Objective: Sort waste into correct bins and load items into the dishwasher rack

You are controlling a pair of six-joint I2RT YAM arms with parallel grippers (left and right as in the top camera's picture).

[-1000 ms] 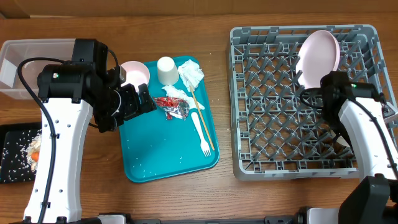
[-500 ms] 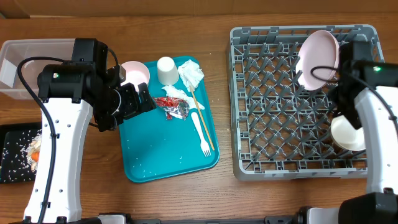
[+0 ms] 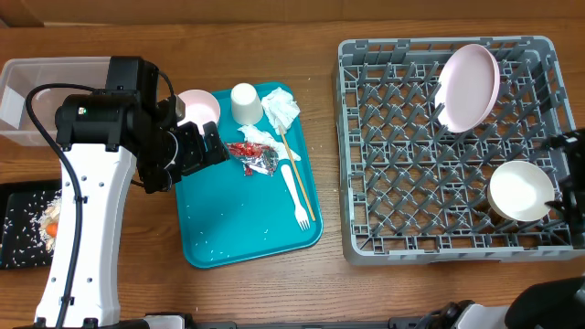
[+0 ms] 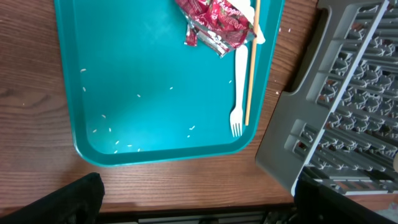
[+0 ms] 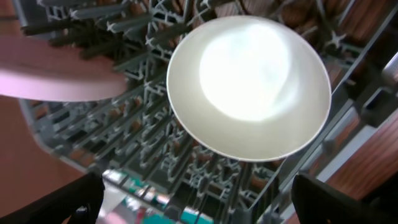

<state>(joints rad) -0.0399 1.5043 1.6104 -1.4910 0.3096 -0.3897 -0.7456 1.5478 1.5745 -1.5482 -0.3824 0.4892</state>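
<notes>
**A:** Start close to us. What's the right gripper (image 5: 205, 199) doing?

**B:** It's spread wide with nothing in it, above the bowl (image 5: 249, 87). That bowl lies in the near right corner of the rack (image 3: 411, 249), leaning on the pegs with its mouth turned up.

**A:** Any trouble there?

**B:** It looks propped rather than slotted, I'd say. A brush from that arm could roll it across the pegs.

**A:** And near left?

**B:** There's the black tray (image 3: 14, 258), with a carrot (image 3: 52, 228) and rice in it. The left gripper (image 4: 205, 202) is wide open too, and empty, over the teal tray (image 3: 238, 219). Loose rice grains (image 4: 112, 146) dot the near end.

**A:** What's next along?

**B:** The fork (image 4: 239, 93), with the chopsticks (image 4: 250, 74) touching it lengthwise. Going for one could easily pinch or drag the other. Both are thin and lie flat, so a slip seems likely.

**A:** Beyond that?

**B:** The wrapper (image 3: 254, 155), lying against the fork's handle. Tugging it might shift the cutlery. Then come the cup (image 3: 244, 102), the second bowl (image 3: 198, 107) and the napkins (image 3: 281, 108). They're crowded at the far end, so a wide grab could knock the cup.

**A:** Farthest?

**B:** The plate (image 3: 469, 87), on edge in the rack's far right, and the tub (image 3: 46, 64) at far left.
</notes>
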